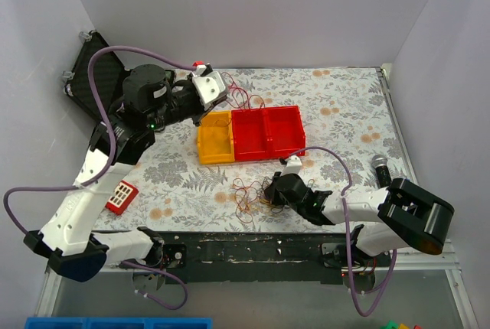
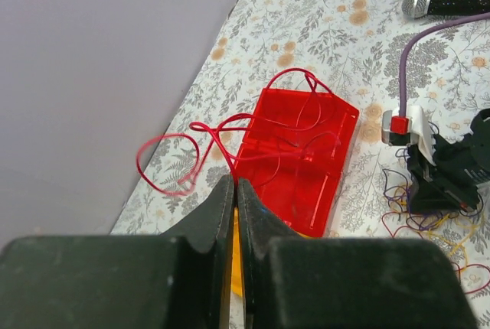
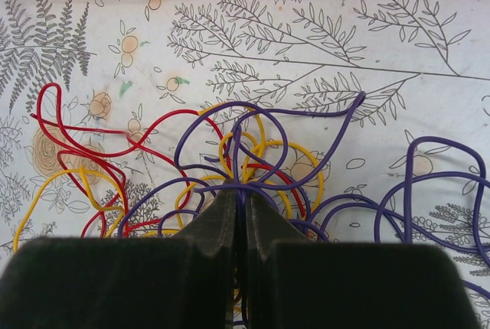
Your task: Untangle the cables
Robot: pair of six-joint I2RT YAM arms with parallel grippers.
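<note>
The cables lie as a loose bundle (image 1: 249,195) of thin red, yellow and purple wire loops on the floral cloth in front of the trays; the bundle fills the right wrist view (image 3: 253,153). My right gripper (image 1: 269,191) is low on the bundle, its jaws shut on purple wire (image 3: 245,191). My left gripper (image 1: 205,88) is raised at the back, shut on one red wire (image 2: 235,184). That red wire (image 2: 164,164) hangs in loops in the air above the cloth and the red tray (image 2: 337,126).
A red two-compartment tray (image 1: 295,126) and a yellow tray (image 1: 205,145) sit mid-table. A black case (image 1: 84,69) is at the back left, a small red keypad device (image 1: 121,197) at the front left, and a microphone (image 1: 380,167) at the right.
</note>
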